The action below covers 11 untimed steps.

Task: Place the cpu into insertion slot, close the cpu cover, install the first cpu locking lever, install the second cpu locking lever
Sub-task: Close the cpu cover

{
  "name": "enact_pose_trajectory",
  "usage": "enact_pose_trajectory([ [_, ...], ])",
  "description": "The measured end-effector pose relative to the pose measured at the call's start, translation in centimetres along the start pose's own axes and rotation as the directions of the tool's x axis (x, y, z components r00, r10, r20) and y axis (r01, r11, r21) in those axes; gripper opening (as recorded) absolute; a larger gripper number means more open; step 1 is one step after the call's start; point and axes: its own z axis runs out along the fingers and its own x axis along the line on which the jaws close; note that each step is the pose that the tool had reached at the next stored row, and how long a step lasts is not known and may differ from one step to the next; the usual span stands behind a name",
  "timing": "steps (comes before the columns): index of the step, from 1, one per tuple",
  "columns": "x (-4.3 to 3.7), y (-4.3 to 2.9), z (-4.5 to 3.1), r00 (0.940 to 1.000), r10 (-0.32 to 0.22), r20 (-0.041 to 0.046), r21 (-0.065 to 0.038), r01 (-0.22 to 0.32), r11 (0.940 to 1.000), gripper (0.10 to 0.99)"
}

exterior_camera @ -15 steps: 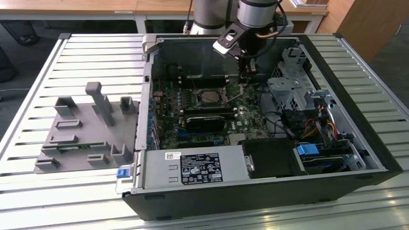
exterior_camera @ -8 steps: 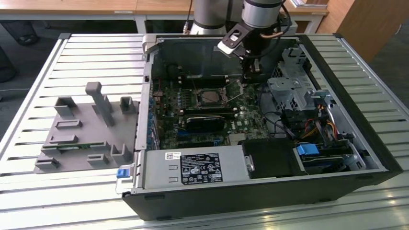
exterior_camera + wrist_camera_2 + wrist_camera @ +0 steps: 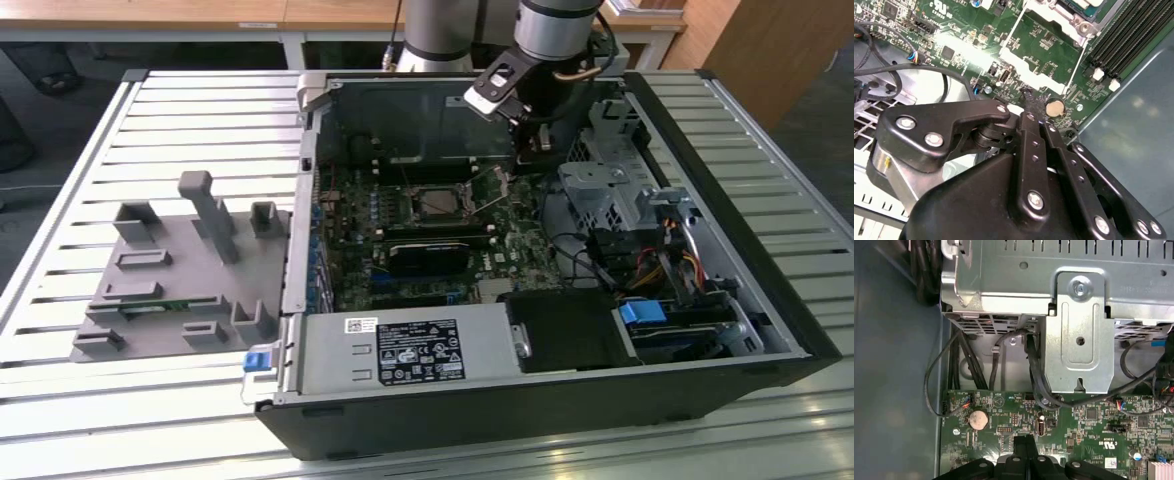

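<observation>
At the upper middle of the exterior view, the robot arm [image 3: 554, 25] reaches down into an open computer case [image 3: 534, 400] lying on a slatted metal bench [image 3: 80, 400]. Its tool [image 3: 531, 140] hangs low over the far corner of the motherboard [image 3: 521, 245], beside the silver drive cage [image 3: 601, 190]. Near the frame's centre sits the insertion slot [image 3: 412, 207], a silver-rimmed square with a dark grey face in its window. That face is seemingly the cpu [image 3: 439, 206], though I cannot tell for certain. The tool is near the slot but apart from it, toward the exterior view's right. A grey fixture tray [image 3: 174, 270] rests on the bench at the exterior view's left, and a labelled power supply [image 3: 414, 350] lies along the case's near edge.

In the second wrist view the black tool [image 3: 1029, 107] is clenched — its fingertips [image 3: 1030, 122] are pressed together with nothing visible between them. It sits just over the green board, close to a coin cell battery [image 3: 1055, 106]. Beyond it the cpu cover [image 3: 1064, 17], a silver frame, stands open, swung away from the socket. A thin side of the cover's frame runs toward the battery, with the memory slots [image 3: 1126, 42] alongside.

In the first wrist view the tool [image 3: 1026, 439] shows the same closed tips above the board, the battery [image 3: 978, 419] near them. Black cables [image 3: 1034, 375] hang in front of a metal bracket [image 3: 1079, 330].
</observation>
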Motion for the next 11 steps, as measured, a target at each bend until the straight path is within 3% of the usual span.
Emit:
enact_pose_trajectory([
  [11, -0.37, 0.16, 0.86, 1.0000, 0.000, 0.0001, 0.002, 0.000, 1.0000, 0.106],
])
